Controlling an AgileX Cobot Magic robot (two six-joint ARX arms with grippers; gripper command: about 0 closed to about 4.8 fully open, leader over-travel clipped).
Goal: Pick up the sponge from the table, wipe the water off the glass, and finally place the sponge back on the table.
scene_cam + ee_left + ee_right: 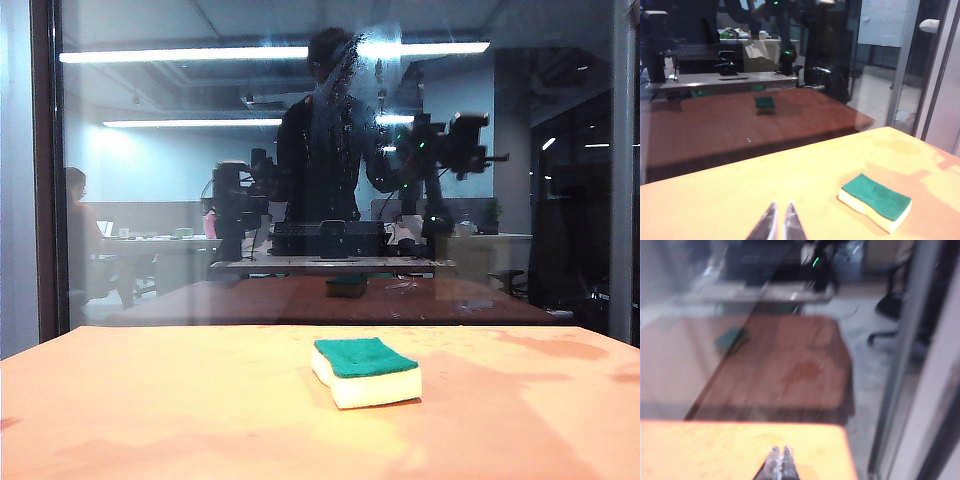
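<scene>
The sponge [365,372] lies flat on the table [150,410], green side up and pale yellow foam below. Nothing is touching it. It sits a little way in front of the glass [200,200], not against it.

The glass stands upright at the far edge of the table, with a dark frame [42,170] down one side. Smeary, streaky marks [345,90] show high up on the pane, above the sponge. The pane also shows a dim copy of the room: long ceiling lights, a person standing, the robot arms, and a small dark green copy of the sponge on a dark reddish-brown tabletop.

The left gripper [779,222] hangs over the table, on the side of the sponge away from the glass. Its two thin fingers [766,225] are very near each other, with only a thin gap at the tips. They hold nothing. In the left wrist view the sponge [875,202] lies near it but not touching.

The right gripper [780,462] is pinched tight and empty. It is held up well back from the glass, pointing toward the table's far corner. The right wrist view is blurry, and the sponge does not show there, only its dim green copy in the pane.
</scene>
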